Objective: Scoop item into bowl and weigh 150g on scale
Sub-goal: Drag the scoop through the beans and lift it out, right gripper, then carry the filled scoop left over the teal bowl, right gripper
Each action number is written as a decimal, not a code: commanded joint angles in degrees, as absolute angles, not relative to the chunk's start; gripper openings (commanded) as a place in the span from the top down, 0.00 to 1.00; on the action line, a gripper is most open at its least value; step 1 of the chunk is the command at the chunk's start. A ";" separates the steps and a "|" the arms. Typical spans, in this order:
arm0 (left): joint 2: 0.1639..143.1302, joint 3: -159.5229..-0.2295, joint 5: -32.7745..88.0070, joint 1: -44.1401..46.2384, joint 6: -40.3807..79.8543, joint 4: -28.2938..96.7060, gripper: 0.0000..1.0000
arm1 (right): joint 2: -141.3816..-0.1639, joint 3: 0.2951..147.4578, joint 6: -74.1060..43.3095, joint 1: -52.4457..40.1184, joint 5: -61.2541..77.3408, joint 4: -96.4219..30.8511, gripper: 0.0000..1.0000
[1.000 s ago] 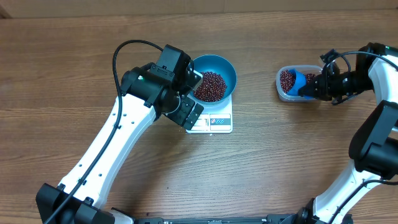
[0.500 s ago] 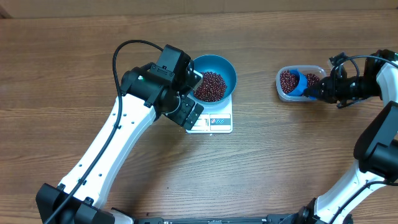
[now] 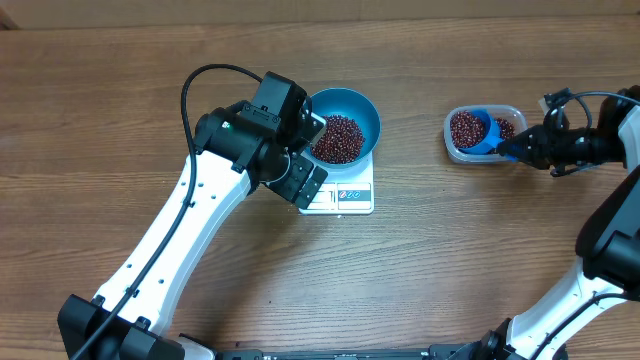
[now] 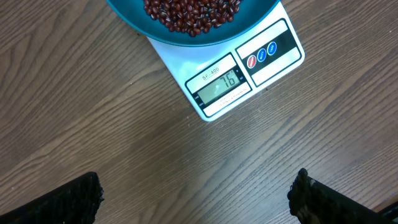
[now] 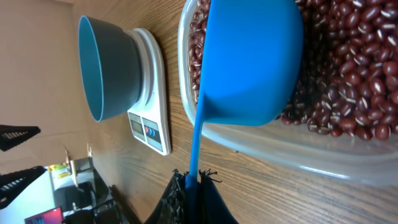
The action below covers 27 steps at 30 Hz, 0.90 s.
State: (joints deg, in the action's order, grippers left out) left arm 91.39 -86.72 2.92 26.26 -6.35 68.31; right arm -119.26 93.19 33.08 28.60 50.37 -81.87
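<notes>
Sitting in two lots, the beans (image 3: 340,139) make a shallow heap in the bowl (image 3: 362,108), and the rest fill the clear tub (image 3: 455,150). The bowl stands on the scale (image 3: 345,196), near the middle of the table's far edge, with the display facing the near edge. The tub lies well apart from it, toward the far right corner.

The scoop (image 3: 480,130) has its cup down inside the tub, resting on the beans. Its handle runs out over the tub's rim toward the table's right edge, sloping up to the gripper and along the table's length. The right gripper (image 3: 520,148) is clenched on the end of that handle. From this pincer the bowl lies straight to the left, with only bare wood between tub and scale, so nothing blocks a carry across.

The left gripper (image 3: 303,178) hangs over the scale's front left corner with its fingers spread wide and grasping nothing. It is the nearer arm to the bowl, and its bulk crowds the bowl's left rim.

The display appears to show two digits, so more scoops are probably needed.
</notes>
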 commanded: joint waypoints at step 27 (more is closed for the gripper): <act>90.63 -87.31 2.96 26.63 -5.98 68.36 0.00 | -119.28 92.95 38.09 37.43 62.28 -86.56 0.96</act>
State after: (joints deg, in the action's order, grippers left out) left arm 91.39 -86.72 2.92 26.26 -6.35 68.31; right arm -119.28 93.19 36.73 36.14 57.39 -86.26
